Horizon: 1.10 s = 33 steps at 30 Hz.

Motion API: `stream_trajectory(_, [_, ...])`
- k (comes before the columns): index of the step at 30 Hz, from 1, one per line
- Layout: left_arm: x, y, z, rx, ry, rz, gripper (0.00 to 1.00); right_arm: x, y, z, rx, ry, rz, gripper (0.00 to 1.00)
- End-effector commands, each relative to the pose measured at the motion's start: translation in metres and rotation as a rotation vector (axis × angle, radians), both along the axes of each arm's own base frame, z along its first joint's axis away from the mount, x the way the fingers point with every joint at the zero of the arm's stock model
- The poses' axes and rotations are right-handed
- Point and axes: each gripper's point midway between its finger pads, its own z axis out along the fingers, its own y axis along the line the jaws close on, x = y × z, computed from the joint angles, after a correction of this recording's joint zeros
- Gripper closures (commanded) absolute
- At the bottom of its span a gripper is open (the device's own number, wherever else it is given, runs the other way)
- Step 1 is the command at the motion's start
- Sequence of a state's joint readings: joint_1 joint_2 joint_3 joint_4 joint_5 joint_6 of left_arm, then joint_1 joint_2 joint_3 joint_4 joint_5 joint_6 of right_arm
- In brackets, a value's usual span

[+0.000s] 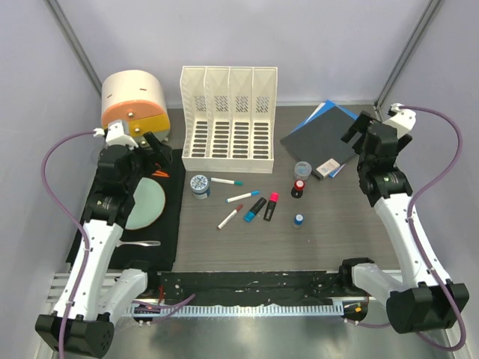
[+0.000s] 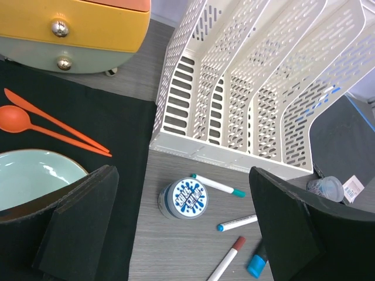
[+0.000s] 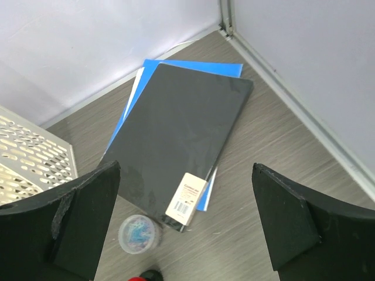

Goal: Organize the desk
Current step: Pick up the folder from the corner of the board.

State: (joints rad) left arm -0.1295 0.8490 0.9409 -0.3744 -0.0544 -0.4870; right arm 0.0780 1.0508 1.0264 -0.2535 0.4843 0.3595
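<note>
Left end effector hangs open and empty above the black mat, near its right edge and the white file rack. The right end effector, also spread wide and empty, hovers over the dark folder by the far right corner rail. The tabletop underlies everything, showing bare wood between the pens and its near edge.

On the table, the file rack stands at twelve o'clock, folders at two, the mat with a plate at nine; pens lie centrally, before the rack.
</note>
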Motion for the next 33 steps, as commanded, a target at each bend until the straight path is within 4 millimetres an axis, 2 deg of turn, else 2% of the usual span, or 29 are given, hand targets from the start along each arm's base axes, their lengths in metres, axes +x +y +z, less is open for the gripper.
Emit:
stream_trajectory(1, [0.008,0.002,0.017,-0.061,-0.011,0.047,0.00,-0.025,-0.017,0.015,-0.081,-0.007,-0.053,0.00])
stream_trajectory(3, [0.012,0.011,0.012,-0.066,0.016,0.111,0.00,-0.026,-0.016,0.019,-0.082,-0.015,-0.048,0.00])
stream_trajectory(7, [0.015,0.010,0.020,-0.069,0.051,0.117,0.00,-0.015,0.000,0.019,-0.039,-0.017,0.035,0.00])
stream_trajectory(12, [0.004,0.017,0.006,-0.108,0.165,0.192,0.00,-0.009,0.008,0.012,0.003,0.001,0.060,0.00])
stream_trajectory(16, [0.003,0.006,0.021,-0.072,0.115,0.087,0.00,-0.005,0.007,0.010,0.038,0.039,0.064,0.00])
stream_trajectory(17, [0.002,0.003,0.029,-0.082,0.082,0.064,0.00,-0.004,0.009,0.009,0.055,0.051,0.075,0.00])
stream_trajectory(20, [0.000,-0.009,0.044,-0.113,0.028,-0.002,0.00,0.003,-0.001,0.007,0.147,0.082,0.086,0.00])
stream_trajectory(21, [0.000,-0.010,0.050,-0.116,0.014,-0.008,0.00,0.005,0.007,0.003,0.197,0.090,0.144,0.00])
stream_trajectory(22, [-0.001,-0.017,0.052,-0.125,0.016,-0.048,0.00,0.005,-0.004,0.001,0.255,0.079,0.111,0.00])
stream_trajectory(23, [-0.001,-0.023,0.052,-0.129,0.029,-0.086,0.00,0.005,-0.006,-0.003,0.289,0.079,0.111,0.00])
stream_trajectory(24, [-0.002,-0.026,0.061,-0.120,0.015,-0.107,0.00,0.005,0.002,-0.009,0.339,0.087,0.163,0.00])
stream_trajectory(25, [-0.004,-0.028,0.059,-0.117,0.036,-0.124,0.00,0.006,-0.007,-0.013,0.380,0.084,0.142,0.01])
stream_trajectory(31, [-0.009,-0.039,0.074,-0.118,0.014,-0.201,0.00,0.004,-0.018,-0.038,0.467,0.112,0.124,0.00])
stream_trajectory(33, [-0.009,-0.044,0.077,-0.126,0.009,-0.227,0.00,0.001,-0.030,-0.045,0.489,0.110,0.098,0.00])
